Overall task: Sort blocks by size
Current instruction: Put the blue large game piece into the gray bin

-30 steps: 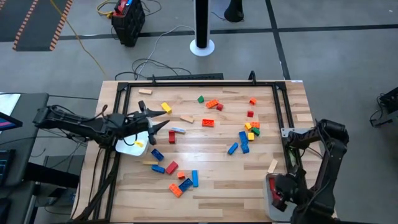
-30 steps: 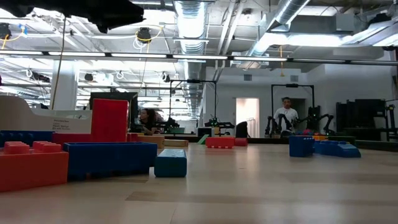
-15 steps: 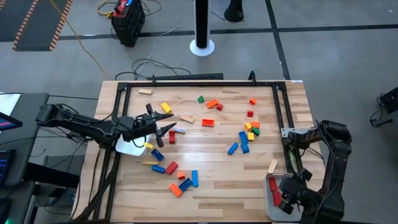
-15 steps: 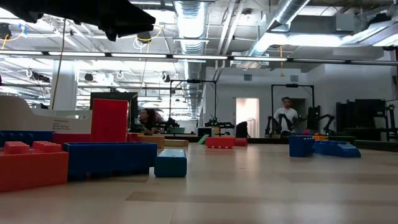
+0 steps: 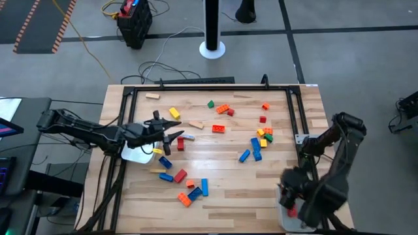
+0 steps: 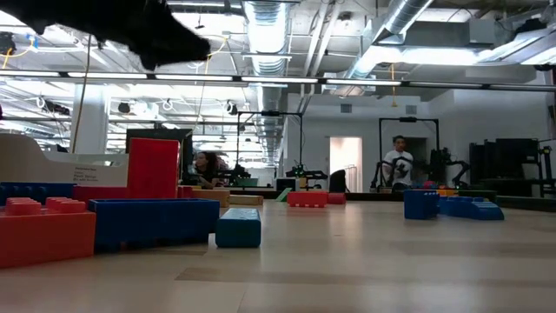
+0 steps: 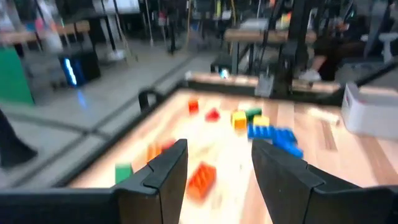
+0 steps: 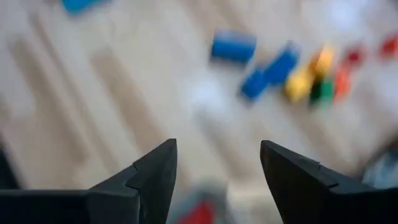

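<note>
Jaws of both grippers gape above scattered blocks (image 5: 218, 128).

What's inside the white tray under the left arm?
A yellow block lies in the white tray; the left tool, open and empty, and its arm cover the tray's upper part.

Grey floor (image 5: 339, 59), exposed ceiling ducts (image 6: 265, 26), person (image 6: 399, 163) standing behind.

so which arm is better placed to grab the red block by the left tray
Left. The left gripper hangs open right beside the red block, while the right gripper, also open, sits at the table's far corner by the right tray.
</note>
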`<state>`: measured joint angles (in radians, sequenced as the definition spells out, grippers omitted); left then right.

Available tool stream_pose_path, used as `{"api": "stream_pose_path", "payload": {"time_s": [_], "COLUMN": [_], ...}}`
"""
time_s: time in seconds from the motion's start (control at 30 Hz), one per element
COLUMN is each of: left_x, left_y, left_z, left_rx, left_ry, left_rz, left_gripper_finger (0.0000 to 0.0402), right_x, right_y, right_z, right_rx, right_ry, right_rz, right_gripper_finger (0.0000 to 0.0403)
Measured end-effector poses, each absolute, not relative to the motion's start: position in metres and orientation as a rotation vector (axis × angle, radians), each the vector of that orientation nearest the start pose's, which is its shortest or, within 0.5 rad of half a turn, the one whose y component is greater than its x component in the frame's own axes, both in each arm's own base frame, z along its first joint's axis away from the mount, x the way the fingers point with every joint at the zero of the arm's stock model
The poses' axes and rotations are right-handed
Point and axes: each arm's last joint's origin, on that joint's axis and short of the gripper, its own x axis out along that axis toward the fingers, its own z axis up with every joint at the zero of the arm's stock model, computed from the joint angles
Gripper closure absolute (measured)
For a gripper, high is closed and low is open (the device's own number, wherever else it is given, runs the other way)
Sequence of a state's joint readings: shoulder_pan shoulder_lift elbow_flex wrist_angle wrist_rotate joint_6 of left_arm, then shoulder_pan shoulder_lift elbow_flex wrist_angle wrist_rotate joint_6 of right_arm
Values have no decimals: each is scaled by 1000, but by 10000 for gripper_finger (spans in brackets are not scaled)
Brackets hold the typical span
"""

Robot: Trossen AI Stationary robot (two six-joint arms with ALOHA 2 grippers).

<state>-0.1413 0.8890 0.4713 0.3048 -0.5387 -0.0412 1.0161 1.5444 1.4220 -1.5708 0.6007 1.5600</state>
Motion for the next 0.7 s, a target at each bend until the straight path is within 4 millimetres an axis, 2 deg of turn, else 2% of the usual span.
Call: {"api": "stream_pose_path", "payload": {"time_s": [0.13,0.3,0.4,0.53,0.7], "left_x": [192,189,186,176,156], "left_y": [-13,-17,-26,-42,-54], "left_z": [239,228,228,235,240], "left_rx": [-80,-161,-170,-148,-128], "left_ry": [226,333,338,301,289], "left_rz": [396,315,274,234,242], "left_gripper_finger": [227,227,227,227,227], "right_x": [189,254,282,303,313], "right_y": [182,157,135,106,90], "right_z": [303,280,266,249,229], "right_rx": [10,-148,-209,-242,-351], "right_ry": [1012,1113,1203,1349,1508], "right_rz": [-556,-411,-349,-278,-135], "right_gripper_finger": [144,144,144,144,143]}}
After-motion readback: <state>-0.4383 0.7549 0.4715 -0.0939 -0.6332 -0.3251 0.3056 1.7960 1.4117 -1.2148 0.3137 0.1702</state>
